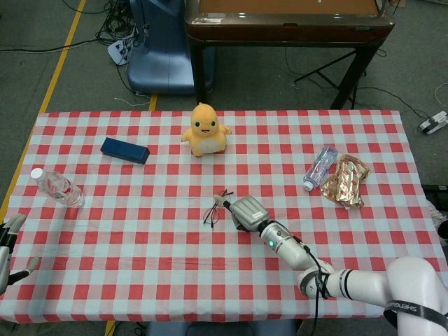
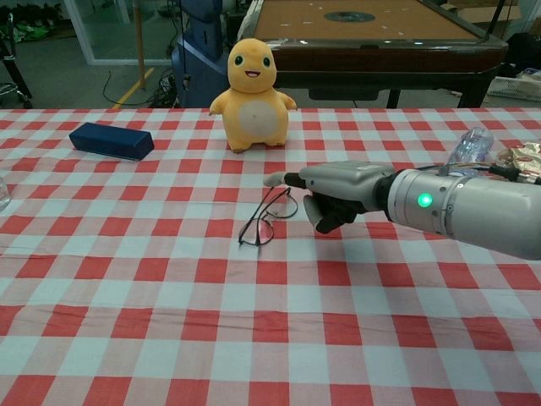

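Observation:
A pair of thin dark-framed glasses (image 1: 214, 211) (image 2: 261, 222) lies on the checked tablecloth near the table's middle, with one temple raised. My right hand (image 1: 245, 210) (image 2: 338, 194) hovers just right of them, its fingers curled under and one finger stretched out left over the raised temple. I cannot tell whether that finger touches the temple. My left hand (image 1: 8, 245) shows only in the head view. It sits at the table's near left corner with its fingers apart, holding nothing.
A yellow plush toy (image 1: 204, 129) (image 2: 252, 85) stands at the back middle, with a dark blue box (image 1: 124, 150) (image 2: 112, 140) to its left. One water bottle (image 1: 57, 187) lies at the left edge. Another bottle (image 1: 320, 166) and a shiny snack pack (image 1: 346, 180) lie at the right.

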